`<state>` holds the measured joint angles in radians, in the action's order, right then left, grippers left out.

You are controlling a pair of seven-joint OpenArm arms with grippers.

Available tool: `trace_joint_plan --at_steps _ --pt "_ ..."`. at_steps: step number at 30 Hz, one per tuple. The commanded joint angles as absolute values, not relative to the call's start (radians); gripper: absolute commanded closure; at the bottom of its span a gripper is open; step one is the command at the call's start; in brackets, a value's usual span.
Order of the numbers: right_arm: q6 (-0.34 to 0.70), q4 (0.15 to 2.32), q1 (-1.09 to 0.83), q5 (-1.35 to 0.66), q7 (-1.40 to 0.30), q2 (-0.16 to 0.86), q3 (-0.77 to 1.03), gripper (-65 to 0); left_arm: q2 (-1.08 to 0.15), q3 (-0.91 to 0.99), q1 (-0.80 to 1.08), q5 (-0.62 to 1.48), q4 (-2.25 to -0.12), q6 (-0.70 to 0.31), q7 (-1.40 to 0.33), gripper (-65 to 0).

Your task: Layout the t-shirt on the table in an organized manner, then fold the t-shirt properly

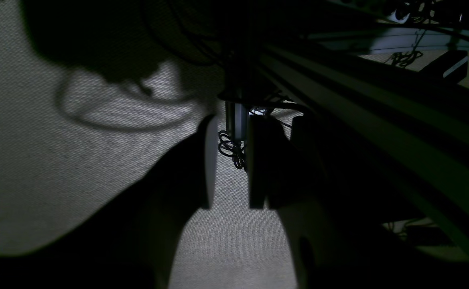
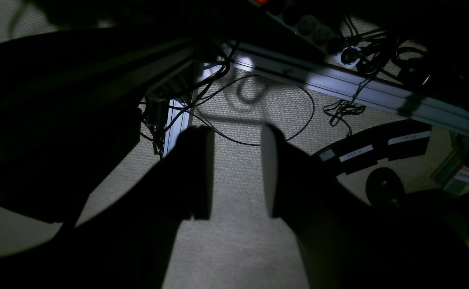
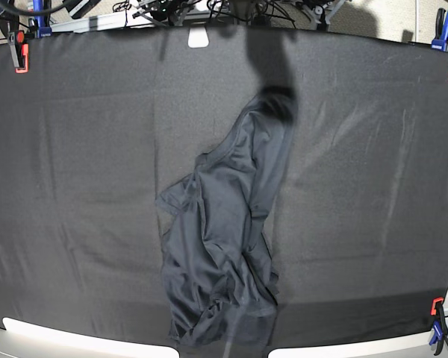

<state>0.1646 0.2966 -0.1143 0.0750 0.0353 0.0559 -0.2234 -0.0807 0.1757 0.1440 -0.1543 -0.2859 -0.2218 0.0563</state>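
The dark charcoal t-shirt [image 3: 224, 246] lies crumpled in a long bunch on the table [image 3: 75, 149], running from just above the middle down to the near edge. Both grippers show in part at the far edge of the base view. In the left wrist view, my left gripper [image 1: 232, 168] hangs open over grey carpet with nothing between its fingers [image 1: 208, 160]. My right gripper [image 2: 237, 172] is open too in the right wrist view, empty, above the same carpet. Neither wrist view shows the shirt or the tabletop.
Red and blue clamps [image 3: 19, 54] [image 3: 436, 328] grip the table's corners. Near the right gripper are an aluminium frame rail [image 2: 338, 84], loose cables [image 2: 338, 108], a power strip [image 2: 314, 28] and a caster wheel [image 2: 384, 186]. Dark frame beams [image 1: 378, 120] cross beside the left gripper.
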Motion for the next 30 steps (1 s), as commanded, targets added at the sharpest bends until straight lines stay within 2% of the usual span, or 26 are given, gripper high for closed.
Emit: trace_joint_plan --at_steps 1,9,15,24,30 --pt "0.171 0.303 -0.117 0.069 0.045 0.058 -0.225 -19.7 -0.084 0.174 0.147 -0.155 -0.29 -0.232 0.068 -12.1" --pt "0.171 0.303 -0.121 0.069 0.044 0.059 -0.225 -19.7 -0.083 0.174 0.163 -0.155 -0.305 -0.233 0.069 -12.1" --pt "0.171 0.374 -0.191 0.073 0.042 0.067 -0.225 -19.7 -0.083 0.174 0.274 -0.144 -0.468 -0.233 0.055 -12.1" --pt "0.173 0.739 -0.468 0.051 -0.081 0.127 -0.229 -19.7 -0.088 0.174 0.516 -0.118 -0.836 -0.233 -0.048 -12.1" --pt "0.194 1.065 -0.673 -0.13 -0.166 0.286 -0.333 -19.7 -0.15 0.174 0.678 -0.065 -1.098 -0.233 -0.06 -12.1"
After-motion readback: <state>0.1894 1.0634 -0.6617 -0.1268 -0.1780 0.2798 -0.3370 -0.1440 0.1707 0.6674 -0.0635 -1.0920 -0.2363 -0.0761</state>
